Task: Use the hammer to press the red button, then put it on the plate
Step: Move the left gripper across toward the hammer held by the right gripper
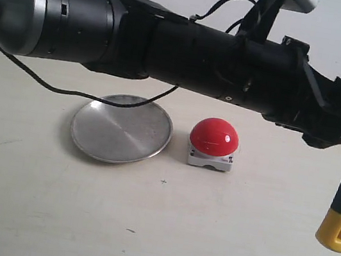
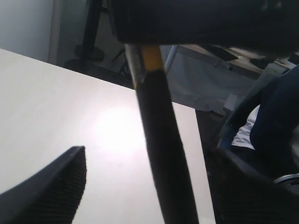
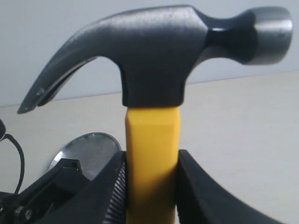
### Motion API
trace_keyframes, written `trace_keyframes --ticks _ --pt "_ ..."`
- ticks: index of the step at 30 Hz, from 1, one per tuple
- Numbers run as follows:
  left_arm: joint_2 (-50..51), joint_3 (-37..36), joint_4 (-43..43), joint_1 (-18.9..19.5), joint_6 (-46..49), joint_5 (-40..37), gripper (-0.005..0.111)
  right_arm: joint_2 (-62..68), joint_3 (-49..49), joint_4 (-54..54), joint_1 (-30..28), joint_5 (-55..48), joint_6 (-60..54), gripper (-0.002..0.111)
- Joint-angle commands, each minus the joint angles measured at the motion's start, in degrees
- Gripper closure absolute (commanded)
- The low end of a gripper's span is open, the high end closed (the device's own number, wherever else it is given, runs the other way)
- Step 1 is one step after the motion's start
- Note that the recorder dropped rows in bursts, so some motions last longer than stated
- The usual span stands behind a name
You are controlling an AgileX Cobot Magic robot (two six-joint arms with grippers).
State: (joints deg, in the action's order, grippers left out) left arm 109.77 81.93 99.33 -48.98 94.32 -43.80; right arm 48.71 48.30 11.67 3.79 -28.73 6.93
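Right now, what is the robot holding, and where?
Right jaws clamp the hammer by its yellow neck, just under the head. Left jaws stand open around the black grip.

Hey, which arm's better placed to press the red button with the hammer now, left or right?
Left, most likely. The right gripper is clamped on the hammer just under its head, while the left gripper stands open around the handle.
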Motion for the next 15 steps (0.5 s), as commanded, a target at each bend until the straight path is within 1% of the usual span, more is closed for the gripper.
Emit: trace_keyframes --ticks 1,6,10,15 --pt "-0.08 0.45 0.62 -2.39 -0.59 1.81 0.035 -0.43 0.46 0.45 0.16 4.56 -0.88 0.108" --pt "-0.08 0.61 0.62 -5.66 -0.47 7.35 0.035 -0.43 0.46 0.45 0.16 4.68 -0.9 0.108" --pt "-0.08 0.61 0.62 -7.74 -0.09 14.23 0.035 -0.43 0.46 0.6 0.16 4.82 -0.9 0.108" --pt "0.15 0.7 0.62 -8.74 -0.09 15.45 0.035 -0.43 0.46 1.08 0.16 4.82 -0.9 0.108"
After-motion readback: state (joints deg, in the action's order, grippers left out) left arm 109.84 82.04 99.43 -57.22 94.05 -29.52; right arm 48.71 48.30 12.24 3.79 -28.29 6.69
